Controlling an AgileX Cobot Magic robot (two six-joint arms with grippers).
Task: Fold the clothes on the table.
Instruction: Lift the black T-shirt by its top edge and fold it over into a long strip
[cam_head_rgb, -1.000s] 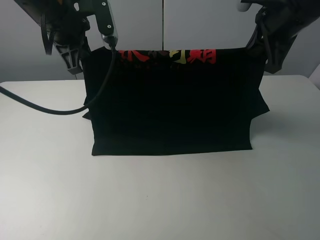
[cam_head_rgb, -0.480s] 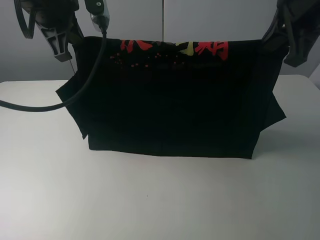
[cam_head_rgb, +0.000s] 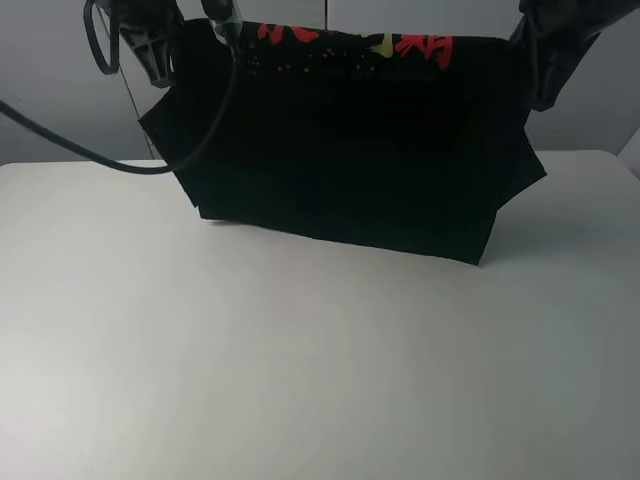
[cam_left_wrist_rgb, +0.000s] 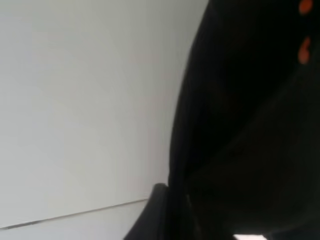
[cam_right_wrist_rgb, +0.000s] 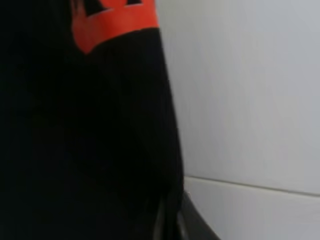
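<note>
While both arms reach high at the back of the scene, the black T-shirt (cam_head_rgb: 340, 150) hangs between them like a dark curtain, spread wide and fairly flat. Up at one top corner the left hand (cam_head_rgb: 160, 60) is clamped tight on the cloth, and at the other corner the right hand (cam_head_rgb: 540, 60) has its jaws closed on the fabric as well. Along the upper edge runs the print (cam_head_rgb: 350, 42): bold red characters, one yellow one among them, and a scatter of small red dots just below on the left hand's side. On each flank a sleeve pokes out as a pointed flap. The bottom hem runs on a slant, lower on the right hand's side, and sits above the far part of the white counter (cam_head_rgb: 300, 380); whether that lowest corner touches the surface is hard to tell. A black cable (cam_head_rgb: 100, 160) loops from the left arm across the shirt's edge. From the left wrist camera, black fabric with two red dots fills one side against the pale wall (cam_left_wrist_rgb: 75, 100); from the right wrist camera, black cloth with a red patch of print
</note>
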